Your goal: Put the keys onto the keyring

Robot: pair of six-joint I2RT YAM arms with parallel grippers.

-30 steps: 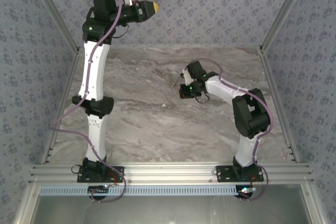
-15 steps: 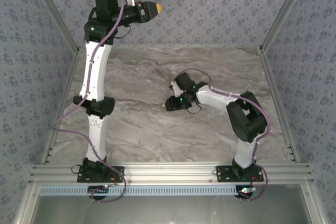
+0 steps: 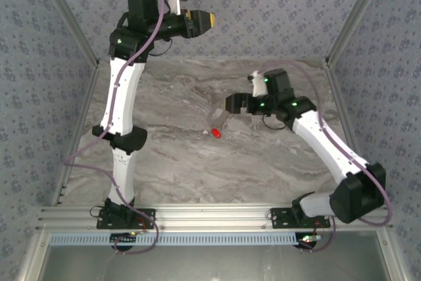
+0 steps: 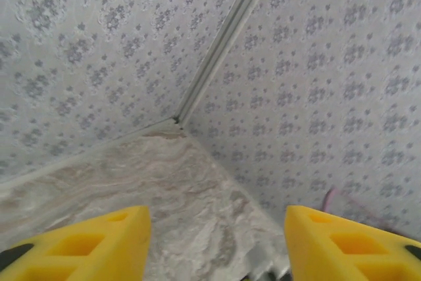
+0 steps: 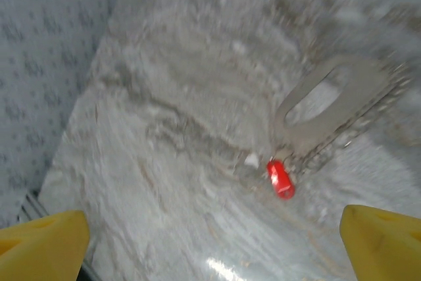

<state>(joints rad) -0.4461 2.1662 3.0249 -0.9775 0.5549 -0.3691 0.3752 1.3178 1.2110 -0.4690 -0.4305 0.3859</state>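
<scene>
A tiny red-headed key [image 3: 216,133] [image 5: 280,179] lies on the marble table, touching the lower end of the keyring [image 3: 220,117] [image 5: 329,104], a flat pale beige loop lying slantwise. My right gripper [image 3: 229,104] [image 5: 214,245] hovers above and just right of them, open, its yellow fingertips [image 5: 41,241] wide apart with nothing between. My left gripper [image 3: 206,20] [image 4: 217,241] is raised high at the back, pointing toward the far right corner of the enclosure, its yellow fingers [image 4: 85,245] apart and holding nothing.
The marble table [image 3: 177,156] is boxed in by patterned walls [image 3: 276,4] with metal corner posts [image 3: 355,14]. An aluminium rail [image 3: 210,217] runs along the near edge, carrying both arm bases. A small white speck [image 5: 251,160] lies beside the key.
The right gripper has opened and pulled back to the right, uncovering the red key and the keyring on the table. The left gripper has shifted slightly right and opened wider.
</scene>
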